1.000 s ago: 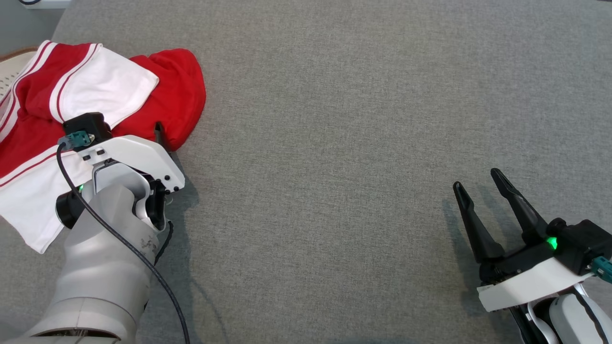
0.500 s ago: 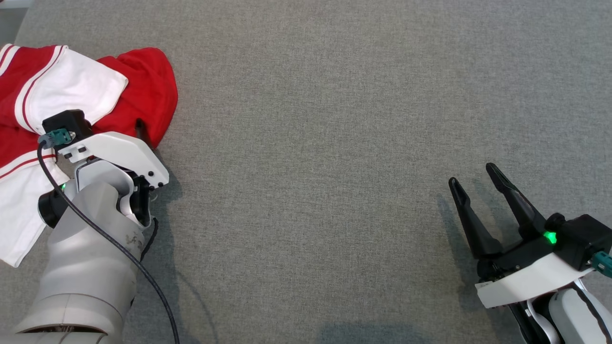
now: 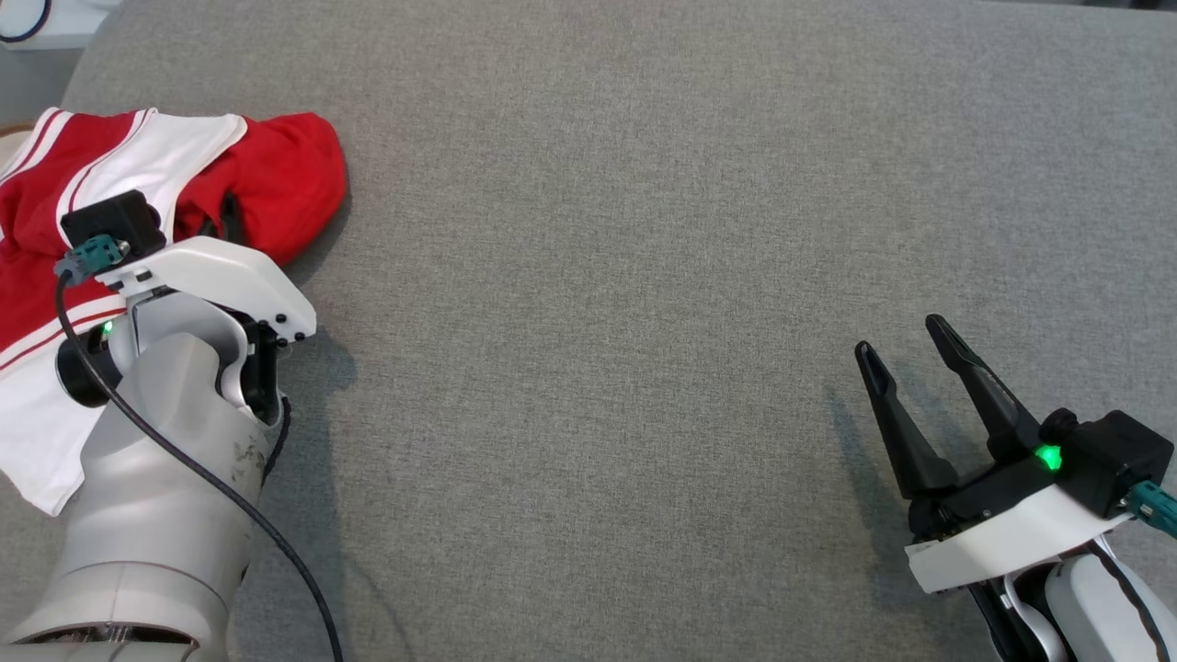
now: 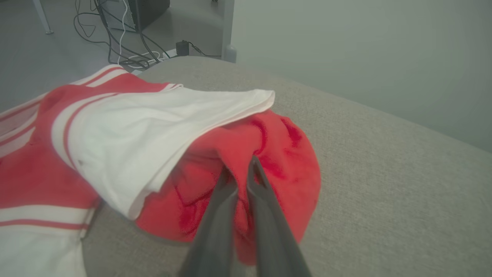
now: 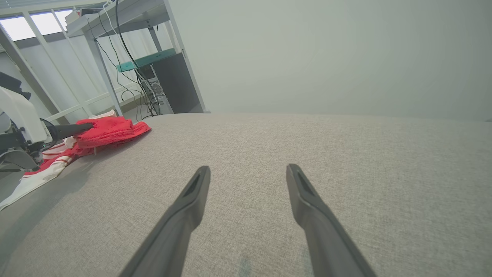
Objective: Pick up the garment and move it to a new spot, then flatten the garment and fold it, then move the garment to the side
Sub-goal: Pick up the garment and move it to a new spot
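The garment (image 3: 290, 175) is red with white panels and red stripes, lying crumpled at the far left of the grey padded surface (image 3: 644, 276). My left gripper (image 3: 226, 210) is shut on a bunched red fold of it, its wrist covering much of the cloth. In the left wrist view the two fingers (image 4: 226, 200) meet on the red fabric of the garment (image 4: 127, 127), left gripper (image 4: 240, 166). My right gripper (image 3: 898, 336) stands open over bare surface at the lower right, far from the garment. The right wrist view shows the right gripper (image 5: 248, 168) open, the garment (image 5: 111, 129) and the left gripper (image 5: 75, 129) at far left.
The surface's left edge runs just beyond the garment, and part of the cloth hangs toward it. A metal shelf (image 5: 115, 46) with cables and a dark box (image 5: 177, 84) stands past the far edge. A white object (image 3: 46, 14) sits at the top left corner.
My left gripper has shut on the red fold, which is now bunched and slightly raised. The head camera has shifted. The right gripper stays open in place.
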Controlling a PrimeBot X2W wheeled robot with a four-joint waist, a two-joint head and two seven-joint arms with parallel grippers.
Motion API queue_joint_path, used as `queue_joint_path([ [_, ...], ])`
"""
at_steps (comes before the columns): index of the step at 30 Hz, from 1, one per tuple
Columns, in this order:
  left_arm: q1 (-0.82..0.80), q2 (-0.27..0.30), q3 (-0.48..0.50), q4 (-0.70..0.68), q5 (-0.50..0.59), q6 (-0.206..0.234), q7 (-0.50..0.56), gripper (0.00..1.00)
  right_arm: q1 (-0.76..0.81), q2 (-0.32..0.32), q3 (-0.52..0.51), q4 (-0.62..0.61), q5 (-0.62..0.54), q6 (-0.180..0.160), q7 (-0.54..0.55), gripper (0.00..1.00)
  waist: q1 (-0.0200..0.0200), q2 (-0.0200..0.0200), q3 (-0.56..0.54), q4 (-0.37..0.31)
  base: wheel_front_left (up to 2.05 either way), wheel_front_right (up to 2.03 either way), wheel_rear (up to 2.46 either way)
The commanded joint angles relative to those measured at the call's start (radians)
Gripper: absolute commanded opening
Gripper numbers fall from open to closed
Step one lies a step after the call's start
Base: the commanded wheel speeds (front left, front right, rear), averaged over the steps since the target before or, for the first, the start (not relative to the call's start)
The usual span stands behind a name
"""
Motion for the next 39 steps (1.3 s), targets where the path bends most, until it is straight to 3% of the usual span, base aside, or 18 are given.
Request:
queue_joint_path([
  [1,-0.003,0.052,0.014,-0.042,0.012,-0.008,-0.012,0.0,0.003,0.002,0.024,-0.015,0.008,0.004,-0.01,1.0,0.0,0.0,-0.015,0.003,0.0,0.0,0.0],
  [5,0.039,0.065,0.026,-0.182,0.043,0.003,-0.013,0.0,0.008,0.016,0.023,-0.009,0.01,0.004,-0.01,1.0,0.0,0.0,-0.046,0.006,0.0,0.0,0.0],
  [16,0.167,0.023,0.033,-0.44,0.126,0.011,-0.014,0.0,0.037,0.053,0.028,0.01,0.019,0.004,-0.01,1.0,0.0,0.0,-0.159,-0.012,0.0,0.0,0.0],
  [28,0.223,-0.029,-0.024,-0.555,0.145,0.0,-0.014,0.0,0.081,0.083,0.021,0.014,0.025,0.004,-0.01,1.0,0.0,0.0,-0.262,-0.112,0.0,0.0,0.0],
  [39,0.214,-0.05,-0.119,-0.624,0.101,0.003,0.018,0.0,0.086,0.092,0.02,0.008,0.024,0.004,-0.01,1.0,0.0,0.0,-0.264,-0.228,0.0,0.0,0.0],
])
